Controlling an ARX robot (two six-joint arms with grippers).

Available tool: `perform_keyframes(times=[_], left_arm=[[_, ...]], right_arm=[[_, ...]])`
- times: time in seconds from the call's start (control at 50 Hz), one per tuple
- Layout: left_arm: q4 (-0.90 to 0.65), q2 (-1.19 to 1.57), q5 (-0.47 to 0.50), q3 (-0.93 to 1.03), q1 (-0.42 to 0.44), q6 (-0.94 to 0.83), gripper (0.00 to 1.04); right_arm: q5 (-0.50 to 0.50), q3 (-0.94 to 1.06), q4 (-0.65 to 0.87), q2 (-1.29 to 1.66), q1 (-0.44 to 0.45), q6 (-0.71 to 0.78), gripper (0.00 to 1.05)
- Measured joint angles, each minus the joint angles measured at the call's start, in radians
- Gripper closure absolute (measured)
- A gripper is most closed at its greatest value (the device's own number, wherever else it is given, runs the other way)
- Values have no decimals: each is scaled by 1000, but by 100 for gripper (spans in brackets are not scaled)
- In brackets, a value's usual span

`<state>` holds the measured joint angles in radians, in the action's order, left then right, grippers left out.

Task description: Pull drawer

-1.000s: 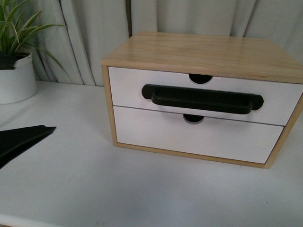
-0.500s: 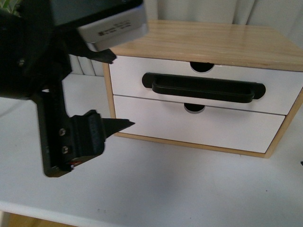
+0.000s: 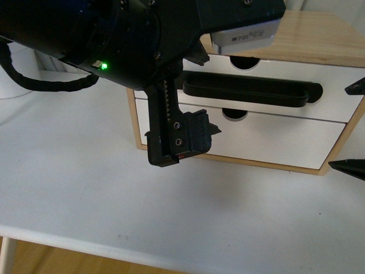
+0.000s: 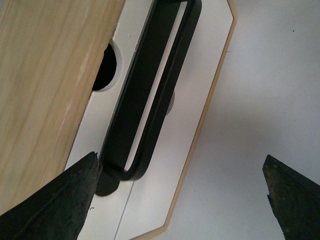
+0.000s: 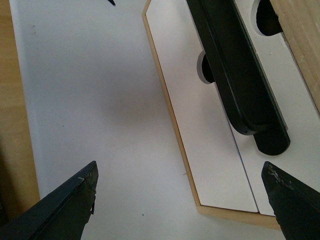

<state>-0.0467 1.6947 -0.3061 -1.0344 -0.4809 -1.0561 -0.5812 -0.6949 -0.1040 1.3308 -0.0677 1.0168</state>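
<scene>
The drawer [image 3: 336,105] is the upper white front of the wooden cabinet and sits shut and flush. Its long black bar handle [image 3: 251,94] lies under the half-round notch [image 3: 242,63]. My left gripper [image 3: 212,96] is open in front of the handle's left end, and its arm hides the cabinet's left part. The left wrist view shows the handle [image 4: 150,100] ahead of the wide-apart fingers [image 4: 55,205], untouched. My right gripper [image 3: 353,127] is open at the cabinet's right end. In its wrist view the handle [image 5: 235,75] lies beyond the fingertips [image 5: 295,205].
The plain lower drawer front [image 3: 274,142] has no handle. The light wood cabinet [image 3: 319,40] stands on a white table [image 3: 85,188], whose front edge is near the bottom of the front view. A black cable [image 3: 45,85] loops off the left arm.
The left arm has swung right, across the cabinet's left side, up to the handle's left end. The right gripper's fingertips have come into view at the right edge.
</scene>
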Motion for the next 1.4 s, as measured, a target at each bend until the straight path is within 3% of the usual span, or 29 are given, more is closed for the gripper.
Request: perform_keyframes(times=[0.64,1.4], left_arm=[[128,158,25,-139,3,-131,6],[139,186,30,-159,9,-175,6]], right_arm=[[14,-91,115,163,-77,-107,9],[56,-148,192,313,-116,-150,9]])
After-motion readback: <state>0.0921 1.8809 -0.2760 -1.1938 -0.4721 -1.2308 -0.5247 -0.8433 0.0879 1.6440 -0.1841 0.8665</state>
